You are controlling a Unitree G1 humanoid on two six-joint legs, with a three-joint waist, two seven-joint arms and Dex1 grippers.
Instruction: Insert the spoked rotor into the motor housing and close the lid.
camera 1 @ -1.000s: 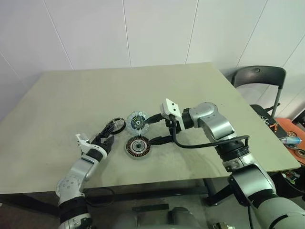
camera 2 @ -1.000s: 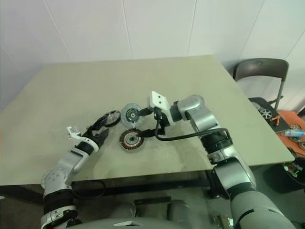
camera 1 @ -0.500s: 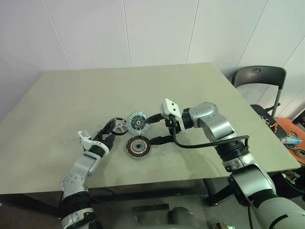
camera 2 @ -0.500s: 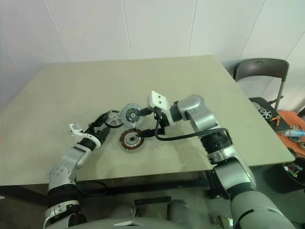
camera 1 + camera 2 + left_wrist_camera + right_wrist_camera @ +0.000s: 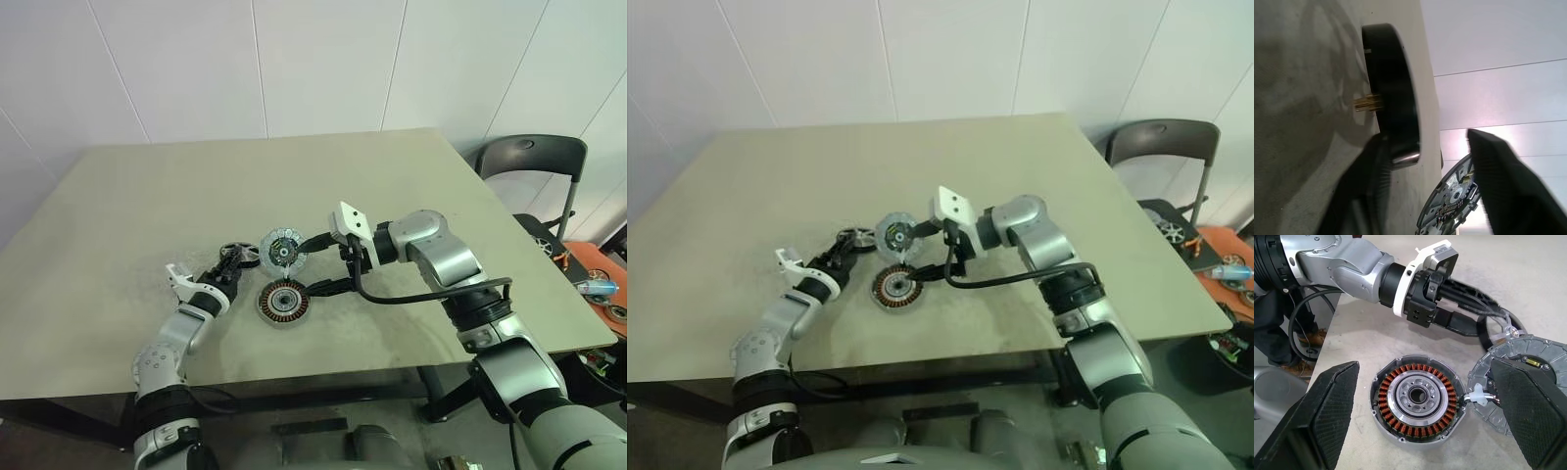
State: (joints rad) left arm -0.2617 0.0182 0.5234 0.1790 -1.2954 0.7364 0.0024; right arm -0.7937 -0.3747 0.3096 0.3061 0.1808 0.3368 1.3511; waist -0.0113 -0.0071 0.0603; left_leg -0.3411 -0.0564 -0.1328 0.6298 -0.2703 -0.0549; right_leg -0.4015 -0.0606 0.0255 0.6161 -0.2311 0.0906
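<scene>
Left gripper (image 5: 235,265) is closing on the spoked rotor (image 5: 238,257); right gripper (image 5: 315,262) gapes; no legible writing anywhere.

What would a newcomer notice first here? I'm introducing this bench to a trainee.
The open motor housing with its copper windings lies near the table's front, its lid tilted open just behind it. Left of them, the left gripper is around the spoked rotor.
</scene>
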